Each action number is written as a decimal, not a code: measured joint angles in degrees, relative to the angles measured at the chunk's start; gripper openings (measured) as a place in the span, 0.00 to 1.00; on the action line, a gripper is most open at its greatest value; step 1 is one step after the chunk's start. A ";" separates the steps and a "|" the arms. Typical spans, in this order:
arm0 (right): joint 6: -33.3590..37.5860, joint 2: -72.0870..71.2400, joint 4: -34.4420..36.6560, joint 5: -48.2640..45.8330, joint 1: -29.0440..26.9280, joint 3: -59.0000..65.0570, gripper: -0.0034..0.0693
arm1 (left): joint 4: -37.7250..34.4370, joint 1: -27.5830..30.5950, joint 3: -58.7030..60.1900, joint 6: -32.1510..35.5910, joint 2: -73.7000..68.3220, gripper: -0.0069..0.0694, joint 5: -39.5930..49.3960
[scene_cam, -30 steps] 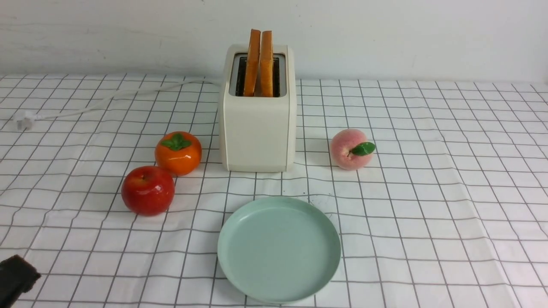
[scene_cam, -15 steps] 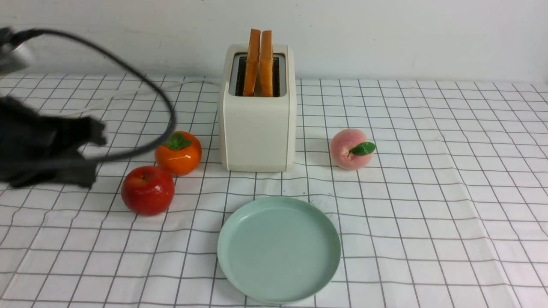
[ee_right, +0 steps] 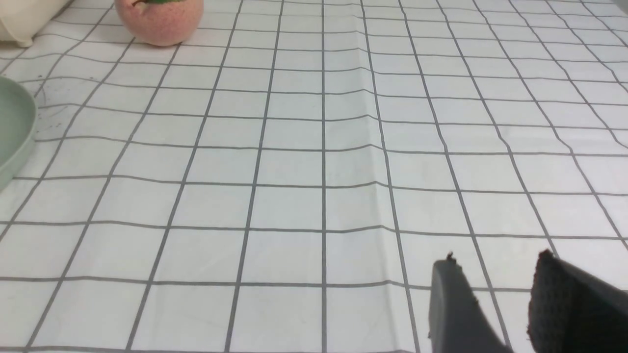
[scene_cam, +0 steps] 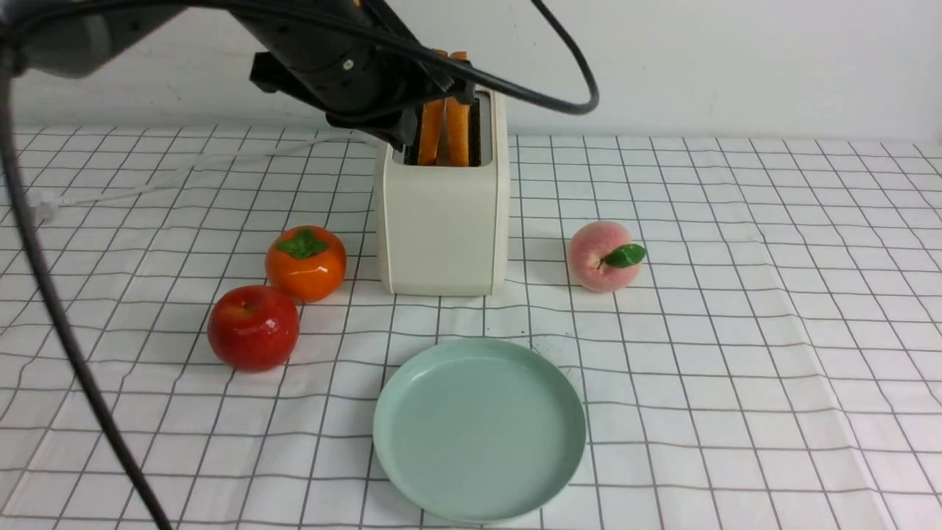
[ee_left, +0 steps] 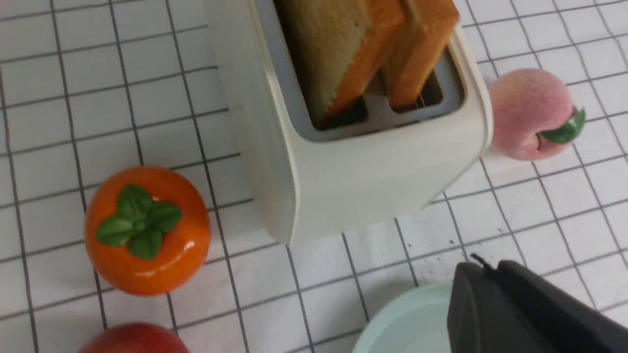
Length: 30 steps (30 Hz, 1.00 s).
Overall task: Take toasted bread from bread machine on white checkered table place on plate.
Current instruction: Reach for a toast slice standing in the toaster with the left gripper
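Observation:
Two slices of toasted bread stand upright in the slots of the cream bread machine, at the back centre of the white checkered table. The mint-green plate lies bare in front of it. My left arm hangs high at the toaster's upper left and hides the slices' tops. In the left wrist view the left gripper is shut on nothing, above and apart from the toast. My right gripper stands open over bare cloth, right of the plate.
An orange persimmon and a red apple sit left of the toaster. A pink peach sits to its right. The toaster's white cord trails to the left. A black cable from my left arm hangs down the left side.
My left arm has risen from the lower left corner and swung up and rightward, and now crosses in front of the toaster's top. Toast, plate and fruit have not moved.

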State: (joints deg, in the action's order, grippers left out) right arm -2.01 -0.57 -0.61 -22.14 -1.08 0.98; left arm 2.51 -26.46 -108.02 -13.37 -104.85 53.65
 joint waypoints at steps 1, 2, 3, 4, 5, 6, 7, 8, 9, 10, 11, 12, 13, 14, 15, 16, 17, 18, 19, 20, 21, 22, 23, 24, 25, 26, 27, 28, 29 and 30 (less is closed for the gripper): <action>0.00 0.00 0.00 0.00 0.00 0.00 0.38 | 0.69 0.00 -0.65 0.06 -1.28 0.21 -0.76; 0.00 0.00 0.00 0.00 0.00 0.00 0.38 | 1.41 0.00 -1.01 0.19 -2.42 0.25 -1.80; 0.00 0.00 0.00 0.00 0.00 0.00 0.38 | 1.96 0.00 -1.13 0.18 -3.37 0.29 -3.00; 0.00 0.00 0.00 0.00 0.00 0.00 0.38 | 2.19 0.08 -1.19 0.18 -4.12 0.33 -4.30; 0.00 0.00 0.00 0.00 0.00 0.00 0.38 | 2.18 0.13 -1.19 0.18 -4.41 0.35 -4.73; 0.00 0.00 0.00 0.00 0.00 0.00 0.38 | 2.27 0.20 -1.19 0.18 -4.92 0.39 -5.89; 0.00 0.00 0.00 0.00 0.00 0.00 0.38 | 2.27 0.50 -1.19 0.18 -5.30 0.44 -7.26; 0.00 0.00 0.00 0.00 0.00 0.00 0.38 | 2.27 0.65 -1.19 0.18 -5.47 0.47 -7.99; 0.00 0.00 0.00 0.00 0.00 0.00 0.38 | 2.32 0.91 -1.19 0.18 -5.67 0.50 -9.23; 0.00 0.00 0.00 0.00 0.00 0.00 0.38 | 2.47 1.11 -1.19 0.18 -5.81 0.51 -9.77; 0.00 0.00 0.00 0.00 0.00 0.00 0.38 | 2.56 1.27 -1.19 0.18 -6.06 0.51 -10.48; 0.00 0.00 0.00 0.00 0.00 0.00 0.38 | 2.56 1.34 -1.24 0.18 -6.31 0.51 -11.09; 0.00 0.00 0.00 0.00 0.00 0.00 0.38 | 2.67 1.42 -1.24 0.18 -6.63 0.51 -11.56; 0.00 0.00 0.00 0.00 0.00 0.00 0.38 | 3.01 1.47 -1.24 0.18 -6.99 0.51 -12.20; 0.00 0.00 0.00 0.00 0.00 0.00 0.38 | 3.40 1.53 -1.25 0.18 -7.35 0.51 -12.58; 0.00 0.00 0.00 0.00 0.00 0.00 0.38 | 3.71 1.53 -1.30 0.18 -7.64 0.51 -12.90; 0.00 0.00 0.00 0.00 0.00 0.00 0.38 | 4.57 1.53 -1.30 0.18 -8.35 0.51 -13.64; 0.00 0.00 0.00 0.00 0.00 0.00 0.38 | 4.78 1.53 -1.30 0.18 -8.66 0.51 -14.12; 0.00 0.00 0.00 0.00 0.00 0.00 0.38 | 4.87 1.53 -1.30 0.18 -8.98 0.51 -14.88; 0.00 0.00 0.00 0.00 0.00 0.00 0.38 | 4.87 1.53 -1.30 0.18 -9.05 0.51 -15.05; 0.00 0.00 0.00 0.00 0.00 0.00 0.38 | 4.87 1.53 -1.30 0.18 -9.57 0.51 -16.81; 0.00 0.00 0.00 0.00 0.00 0.00 0.38 | 5.15 1.53 -1.30 0.18 -9.79 0.51 -17.72; 0.00 0.00 0.00 0.00 0.00 0.00 0.38 | 5.15 1.53 -1.30 0.18 -9.89 0.51 -17.87; 0.00 0.00 0.00 0.00 0.00 0.00 0.38 | 5.51 1.53 -1.30 0.18 -10.31 0.51 -18.94; 0.00 0.00 0.00 0.00 0.00 0.00 0.38 | 5.80 1.53 -1.30 0.18 -10.64 0.51 -19.44; 0.00 0.00 0.00 0.00 0.00 0.00 0.38 | 6.00 1.53 -1.30 0.18 -10.75 0.51 -19.72; 0.00 0.00 0.00 0.00 0.00 0.00 0.38 | 6.75 1.53 -1.30 0.18 -11.25 0.51 -20.39; 0.00 0.00 0.00 0.00 0.00 0.00 0.38 | 7.39 1.53 -1.30 0.18 -11.65 0.51 -21.05; 0.00 0.00 0.00 0.00 0.00 0.00 0.38 | 8.06 1.53 -1.30 0.02 -12.00 0.51 -21.73; 0.00 0.00 0.00 0.00 0.00 0.00 0.38 | 8.73 1.53 -1.30 -0.27 -12.31 0.51 -22.05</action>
State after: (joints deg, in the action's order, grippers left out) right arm -2.01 -0.57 -0.61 -22.14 -1.08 0.98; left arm 11.25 -24.92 -109.32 -13.65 -117.15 31.60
